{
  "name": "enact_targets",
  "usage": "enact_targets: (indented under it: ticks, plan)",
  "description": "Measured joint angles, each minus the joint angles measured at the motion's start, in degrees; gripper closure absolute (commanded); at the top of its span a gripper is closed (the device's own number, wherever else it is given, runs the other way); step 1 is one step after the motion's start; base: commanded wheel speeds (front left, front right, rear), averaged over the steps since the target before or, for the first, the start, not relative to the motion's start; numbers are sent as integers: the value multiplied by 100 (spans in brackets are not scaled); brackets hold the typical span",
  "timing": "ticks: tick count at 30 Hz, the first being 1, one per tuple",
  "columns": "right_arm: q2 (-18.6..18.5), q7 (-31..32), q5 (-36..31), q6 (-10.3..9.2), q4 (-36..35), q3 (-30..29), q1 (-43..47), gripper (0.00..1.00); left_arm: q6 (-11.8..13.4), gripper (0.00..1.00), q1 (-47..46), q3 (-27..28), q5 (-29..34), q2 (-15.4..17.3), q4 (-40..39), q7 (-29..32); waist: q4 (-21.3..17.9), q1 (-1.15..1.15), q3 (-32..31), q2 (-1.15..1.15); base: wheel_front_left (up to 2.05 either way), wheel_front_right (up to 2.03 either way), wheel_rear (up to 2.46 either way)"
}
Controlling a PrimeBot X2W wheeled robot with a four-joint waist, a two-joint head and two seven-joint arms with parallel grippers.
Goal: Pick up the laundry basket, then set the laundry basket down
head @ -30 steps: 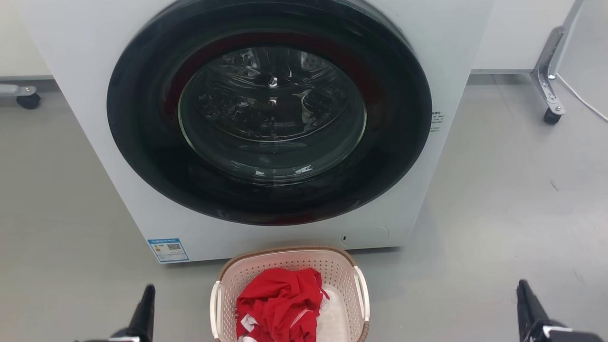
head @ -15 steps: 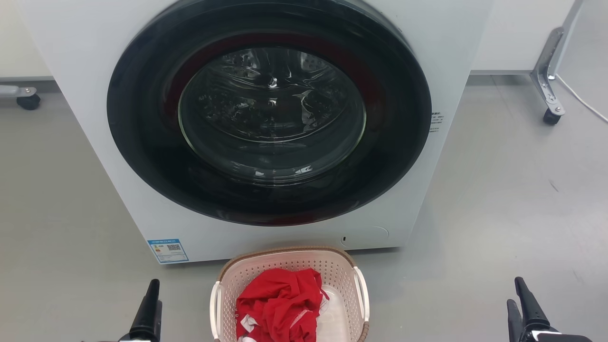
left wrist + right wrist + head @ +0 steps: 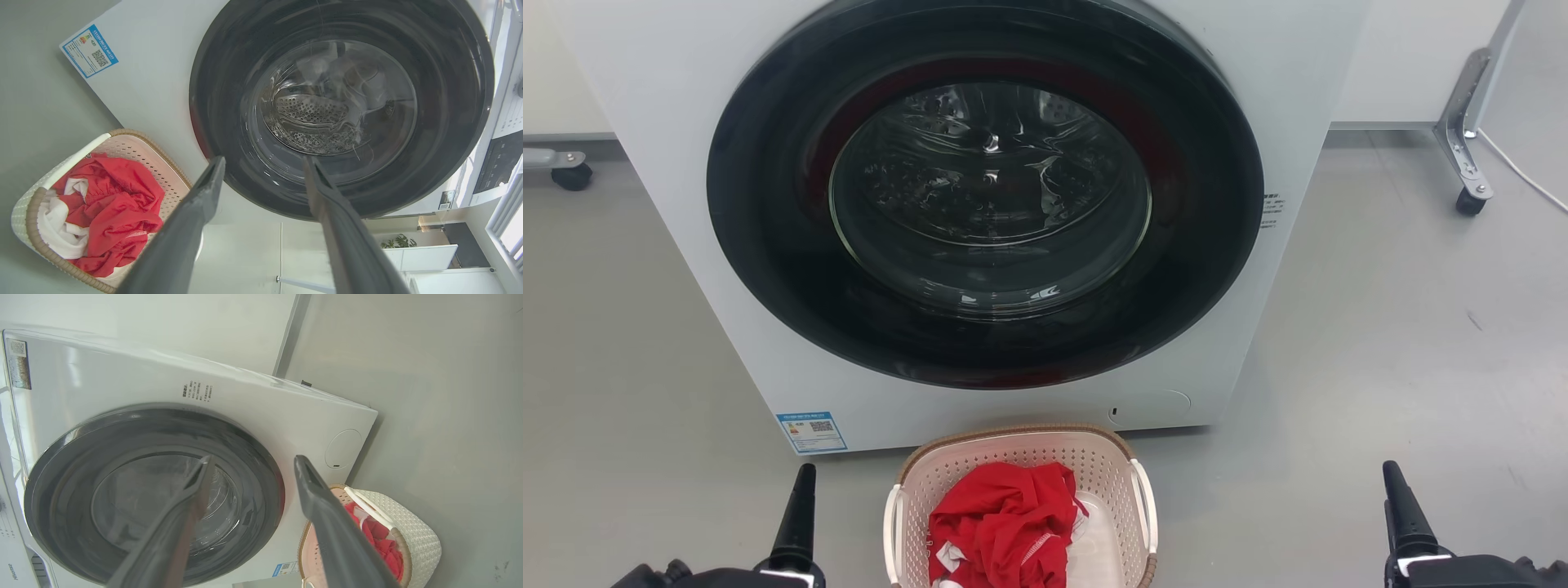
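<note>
Grey floor [image 3: 1380, 343], smooth. White washing machine [image 3: 670, 163] stands ahead, its round dark door [image 3: 988, 196] shut, with drum metal visible through the glass.

Laundry basket [image 3: 1013, 454] sits on the floor just before the machine's base; cannot tell whether it touches the base. Inside it are a crumpled red garment [image 3: 1005, 523] and some white cloth [image 3: 57, 228] beneath.

Left gripper [image 3: 264, 160]: jaws spread, nothing held. Between them shows the washer door, well beyond. The basket lies off to the inner side of these jaws, apart from them, with no contact.

Right gripper [image 3: 253, 458]: jaws likewise spread and empty. The basket lies to their inner side. In the right wrist view one finger crosses in front of it, but nothing of the basket sits between the jaws.

Head view: the basket lies between the two grippers with a stretch of floor on each side. Left handle [image 3: 892, 523] faces the left jaws and right handle [image 3: 1148, 502] faces the right jaws. Neither handle is touched.

Progress, as I judge it:
- Nothing of the task is done. The basket rests on the floor, ungripped and unlifted.
- The arms look placed for an approach from both sides, no more.
- Left to do: bring each pair of jaws inward and down to its handle, close on both, lift level so the clothes stay in, then set the basket down and release.
</note>
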Motion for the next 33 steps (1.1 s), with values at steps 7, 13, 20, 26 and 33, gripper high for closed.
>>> enact_targets:
  ticks: [7,13,20,26,33]
  plan:
    - [-25,-152,-838,-78,-145,223,2,0,133,0,2,-149,825,38,-156,-152,0,0,-1,0,0,0,0]
    - [-120,-290,-1560,-168,-238,459,8,0,238,0,7,-345,1641,168,-266,-277,-2,0,1,0,0,0,0]
    - [-182,-416,-2321,-260,-332,687,11,0,341,0,19,-480,2586,234,-380,-431,-7,0,6,0,0,0,0]
    - [-219,-554,-2889,-356,-439,842,19,0,442,0,119,-615,3325,279,-492,-549,-11,0,11,0,0,0,0]
    - [-241,-700,-3549,-457,-528,1001,30,0,543,0,130,-713,4074,300,-611,-708,-16,0,13,0,0,0,0]
